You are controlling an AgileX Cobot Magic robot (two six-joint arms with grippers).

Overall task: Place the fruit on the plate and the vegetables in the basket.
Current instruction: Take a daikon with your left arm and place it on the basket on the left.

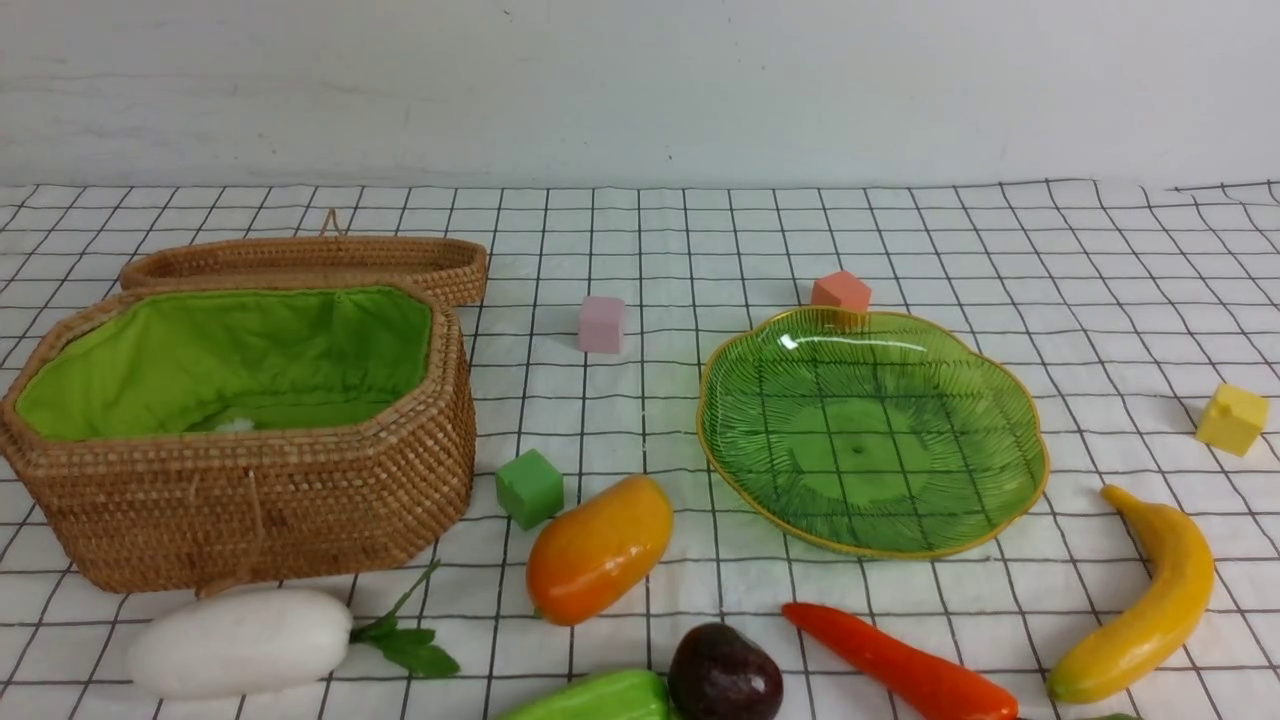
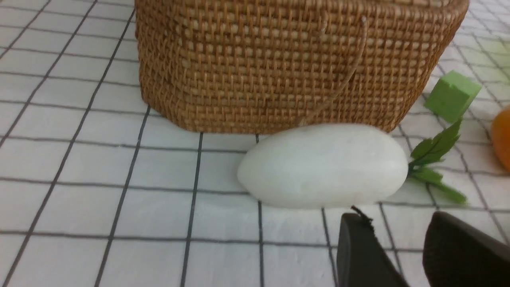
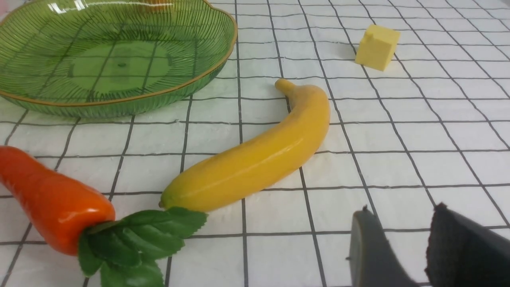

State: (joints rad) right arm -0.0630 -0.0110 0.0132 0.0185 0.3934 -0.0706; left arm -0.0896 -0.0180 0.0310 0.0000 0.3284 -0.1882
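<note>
The mango, the dark purple fruit and the banana lie on the cloth near the empty green plate. The white radish rests against the front of the open basket. A light green vegetable and the carrot lie at the near edge. In the left wrist view my left gripper hangs open just short of the radish. In the right wrist view my right gripper is open and empty, apart from the banana and carrot.
The wicker lid lies behind the basket. Foam cubes are scattered about: pink, orange behind the plate, yellow at the right, green between basket and mango. A white wall closes the back.
</note>
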